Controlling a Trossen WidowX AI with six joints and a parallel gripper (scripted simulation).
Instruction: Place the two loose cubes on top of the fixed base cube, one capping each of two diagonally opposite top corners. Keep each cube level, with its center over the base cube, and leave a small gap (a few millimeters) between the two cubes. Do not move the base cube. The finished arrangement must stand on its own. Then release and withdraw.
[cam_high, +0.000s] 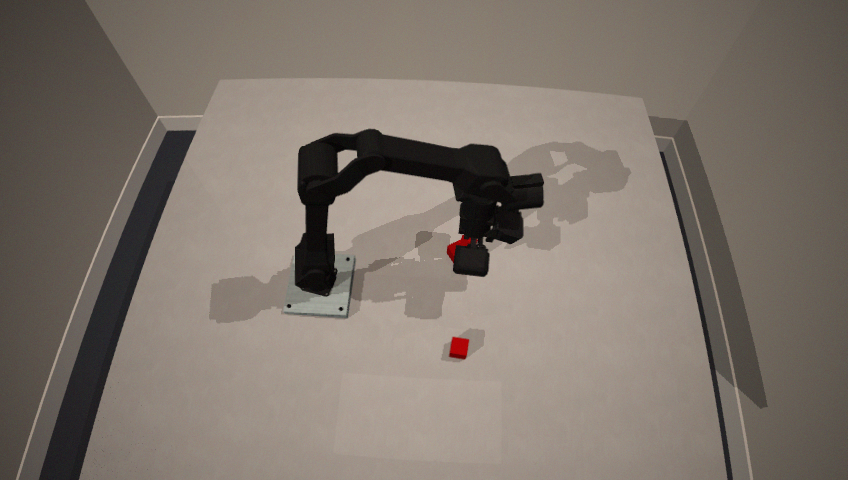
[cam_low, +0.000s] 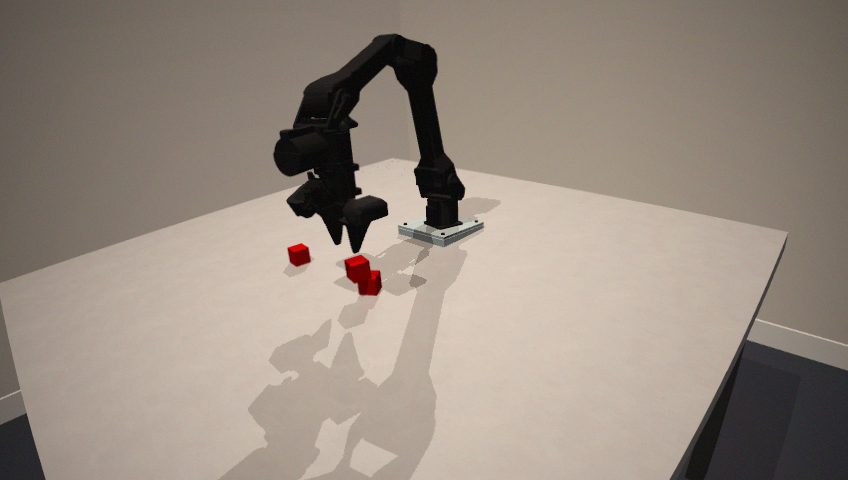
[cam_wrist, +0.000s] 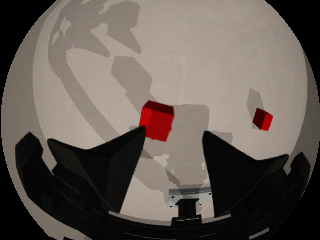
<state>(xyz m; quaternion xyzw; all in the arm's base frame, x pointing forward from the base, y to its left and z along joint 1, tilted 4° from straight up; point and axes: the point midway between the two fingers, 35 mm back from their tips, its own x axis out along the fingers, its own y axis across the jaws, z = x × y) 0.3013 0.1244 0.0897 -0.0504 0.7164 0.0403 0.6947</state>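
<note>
In the exterior view, a red cube (cam_low: 357, 267) sits raised on a corner of the red base cube (cam_low: 371, 284), offset toward the far left of it. From above, only a sliver of that red pair (cam_high: 456, 246) shows beside the black wrist. In the wrist view one red cube (cam_wrist: 156, 122) lies just beyond my left fingertip; I cannot tell the base apart from it there. My gripper (cam_low: 345, 245) (cam_wrist: 175, 133) is open and empty, a little above the stacked cube and clear of it. The other loose red cube (cam_high: 458, 347) (cam_low: 298, 254) (cam_wrist: 263, 119) lies alone on the table.
The arm's grey base plate (cam_high: 345, 285) (cam_low: 470, 228) is bolted to the pale table (cam_high: 595, 297) (cam_low: 565, 327). A dark floor gap and low walls run along the table's left and right edges.
</note>
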